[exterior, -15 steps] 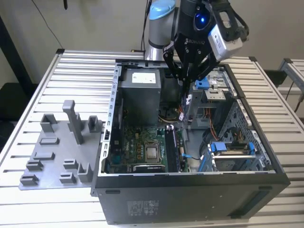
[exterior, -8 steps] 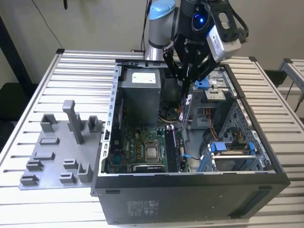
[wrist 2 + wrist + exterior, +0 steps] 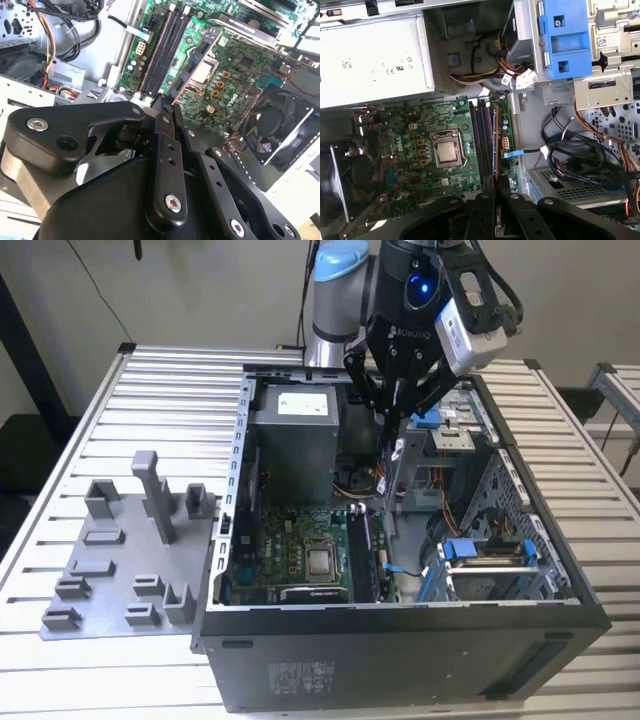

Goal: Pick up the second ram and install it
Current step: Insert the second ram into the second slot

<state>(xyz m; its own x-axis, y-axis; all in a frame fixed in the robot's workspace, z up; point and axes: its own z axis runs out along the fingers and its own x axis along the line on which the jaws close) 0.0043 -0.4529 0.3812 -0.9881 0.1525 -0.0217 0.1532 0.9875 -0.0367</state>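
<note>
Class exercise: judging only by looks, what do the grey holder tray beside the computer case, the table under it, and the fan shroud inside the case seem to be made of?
Holder tray: probably plastic, matte uniform grey, blocky moulded or printed shapes. Table: likely aluminium, pale silvery slats with a dull sheen. Fan shroud: probably black plastic, smooth with soft highlights.

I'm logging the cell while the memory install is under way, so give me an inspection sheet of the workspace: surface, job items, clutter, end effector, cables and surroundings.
Surface: slatted metal table carrying the open computer case and a grey holder plate.
Job's things: the second ram is held on edge above the motherboard, roughly in line with the memory slots, not seated.
Clutter: nothing seen.
End effector: shut on the second ram, inside the case opening.
Cables: black cable bundle lying loose beside the motherboard.
Surroundings: plain wall behind the table.
</note>
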